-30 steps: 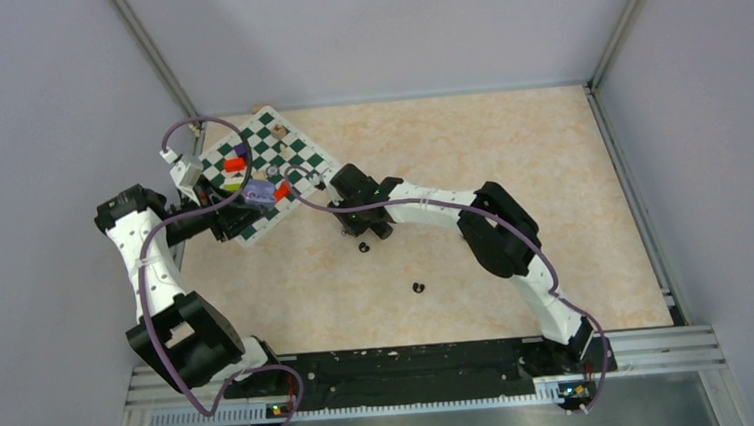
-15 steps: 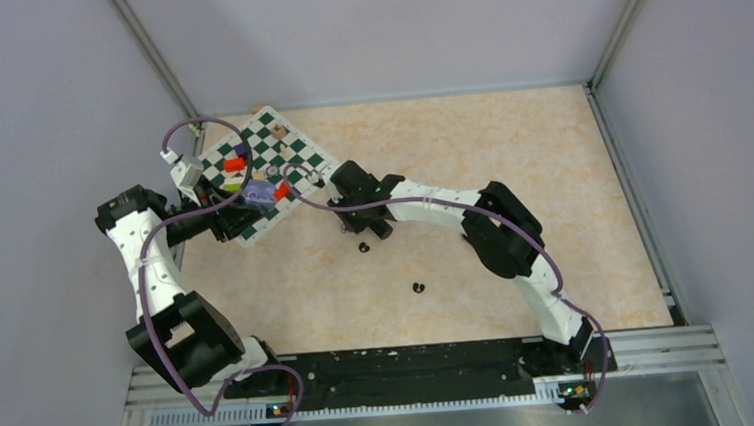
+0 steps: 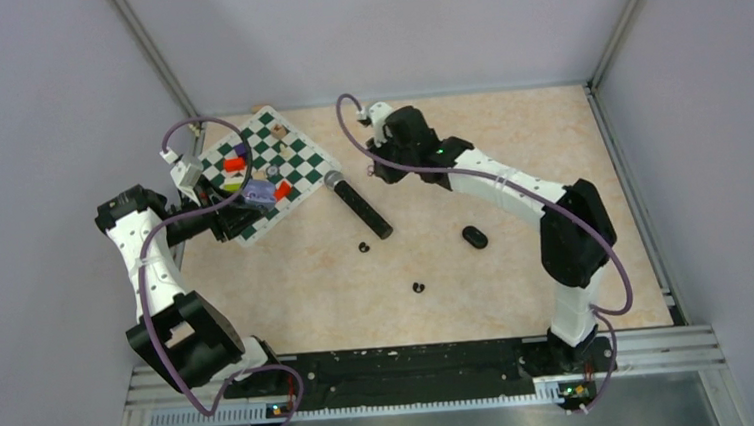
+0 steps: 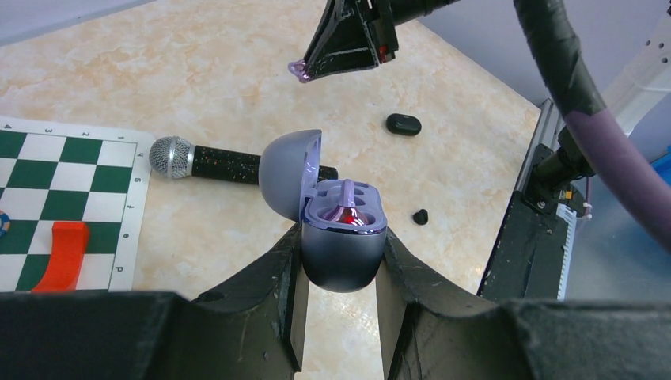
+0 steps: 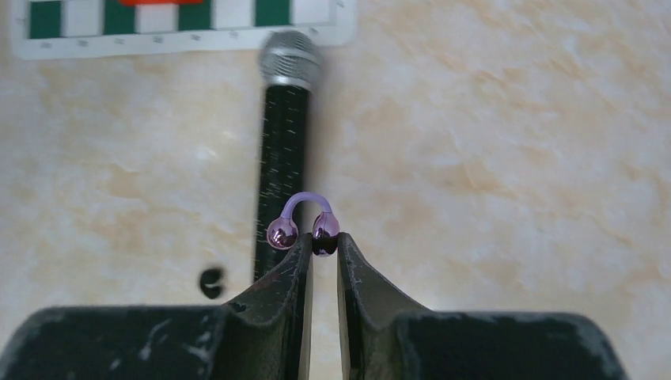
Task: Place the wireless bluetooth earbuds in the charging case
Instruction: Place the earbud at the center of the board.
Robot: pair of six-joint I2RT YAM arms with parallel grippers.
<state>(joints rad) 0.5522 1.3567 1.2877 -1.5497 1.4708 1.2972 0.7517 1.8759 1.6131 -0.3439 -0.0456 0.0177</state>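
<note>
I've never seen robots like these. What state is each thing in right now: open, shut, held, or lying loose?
Purple case: lid open, held upright between the left fingers.
Purple earbud: pinched at the tips of the right fingers, above the table.
Black case: shut, lying on the table.
Two black earbuds: loose on the table.
Microphone: lying flat.

Pale purple earbud (image 5: 282, 232), lilac case (image 4: 342, 255), green-white chequered board (image 3: 294, 154) — black microphone (image 3: 363, 209), silver head; 2 black buds (image 3: 363, 246) (image 3: 418, 288).

Left claw (image 3: 251, 200) gripping purple case (image 3: 261, 190) at chessboard (image 3: 294, 159) edge, microphone (image 3: 360, 206), black case (image 3: 474, 237), black earbuds (image 3: 363, 246)
</note>
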